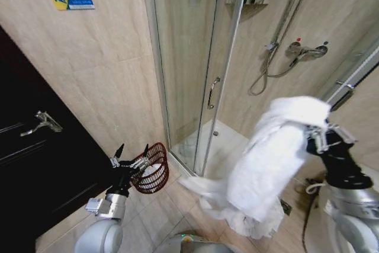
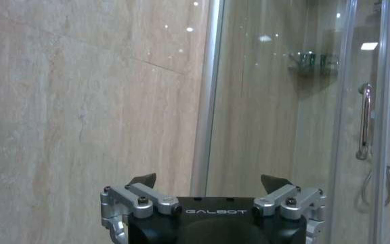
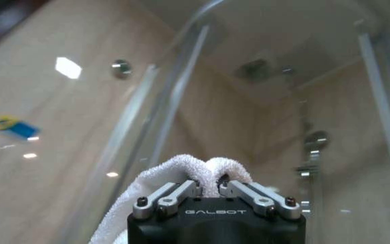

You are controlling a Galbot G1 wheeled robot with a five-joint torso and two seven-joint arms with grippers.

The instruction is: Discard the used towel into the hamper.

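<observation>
Your right end effector (image 1: 317, 137) is raised on the right of the head view, pinched closed on a fold of the white towel (image 1: 269, 167); in the right wrist view the fingers (image 3: 181, 190) meet on the terry bunch (image 3: 202, 170) that bulges up between them. From that grip the towel hangs down in a long thick drape, and its lower edge swings in the air below and to the left of the end effector. Your left end effector (image 1: 131, 153) is held low on the left with its fingers spread wide and nothing between them; the left wrist view shows both fingertips (image 2: 142, 180) well apart against the beige wall. The hamper (image 1: 153, 168) stands on the floor just beside the left end effector, on its right, so close that they overlap in the head view, its rim tilted toward you and something pale lying inside. It sits at the foot of the beige wall (image 1: 100, 75), just beside the corner frame of the glass shower enclosure (image 1: 189, 57), whose door handle (image 1: 212, 93) is above and to the right of it. The hamper is well apart from the right end effector, down and across to its left, with open floor tiles between the towel's trailing edge and the hamper's base. A dark door (image 1: 35, 164) closes in the far left side behind the left end effector.
</observation>
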